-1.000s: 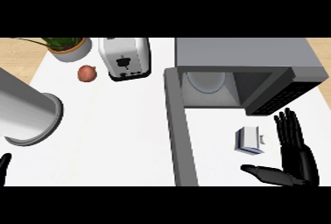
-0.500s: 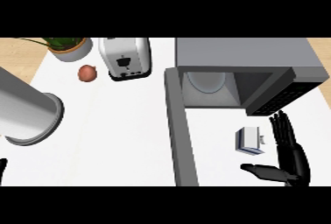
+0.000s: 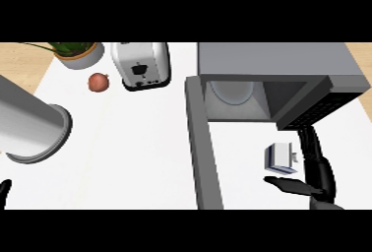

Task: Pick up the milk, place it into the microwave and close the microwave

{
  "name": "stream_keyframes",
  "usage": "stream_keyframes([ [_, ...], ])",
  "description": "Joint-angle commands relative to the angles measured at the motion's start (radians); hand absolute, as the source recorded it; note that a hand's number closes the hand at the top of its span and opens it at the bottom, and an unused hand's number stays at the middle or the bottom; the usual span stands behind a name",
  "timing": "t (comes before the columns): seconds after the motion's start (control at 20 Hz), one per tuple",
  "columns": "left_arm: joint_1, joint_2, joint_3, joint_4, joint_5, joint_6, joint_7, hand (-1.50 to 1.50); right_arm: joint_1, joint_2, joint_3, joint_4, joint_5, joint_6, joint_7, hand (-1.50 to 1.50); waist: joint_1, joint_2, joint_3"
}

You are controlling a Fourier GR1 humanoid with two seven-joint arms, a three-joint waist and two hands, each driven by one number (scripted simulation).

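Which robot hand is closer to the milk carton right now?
Right. The right robot hand sits open just beside the milk carton, fingers along its right side and thumb below it. The left robot hand barely shows at the lower left edge, far across the counter.

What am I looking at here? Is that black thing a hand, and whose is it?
Yes, it is a robot's hand. The picture is taken from the robot's head, looking straight down at a white kitchen counter. The black right hand comes in from the bottom right, fingers straight and open, right beside a small milk carton. It holds nothing yet. Only a fingertip of the left hand peeks in at the bottom left, too little to tell how it stands. The big grey box is a microwave with its door swung open, and a round plate inside. Further back stand a toaster, a reddish onion and a potted plant. On the left lies a big grey cylinder.
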Motion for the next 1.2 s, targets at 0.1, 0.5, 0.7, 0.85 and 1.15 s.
stream_keyframes([
  [0.1, 0.017, 0.020, 0.056, -0.018, 0.061, -0.027, 0.006, -1.50, -0.110, -0.016, -0.060, 0.192, 0.040, -0.132, -0.041, -1.50, 0.005, 0.001, 0.000],
  [0.5, -0.070, -0.002, -0.050, 0.056, -0.056, 0.042, -0.010, -1.50, -0.192, -0.122, -0.122, 0.519, 0.014, 0.018, -0.238, -1.50, 0.000, 0.003, 0.001],
  [0.7, -0.005, 0.006, 0.004, 0.030, 0.006, -0.013, -0.021, -1.50, -0.179, -0.119, -0.027, 0.504, 0.040, 0.276, -0.218, -1.50, 0.012, 0.001, 0.001],
  [0.85, 0.003, 0.011, 0.016, 0.012, 0.038, -0.010, 0.008, -1.50, -0.172, -0.106, 0.016, 0.499, 0.047, 0.398, -0.276, -1.50, 0.011, 0.001, 0.001],
  [1.15, -0.009, 0.008, 0.025, 0.010, 0.034, -0.017, 0.008, -1.50, -0.200, -0.038, -0.011, 0.434, 0.038, 0.136, -0.375, 1.50, 0.004, 0.001, 0.001],
])
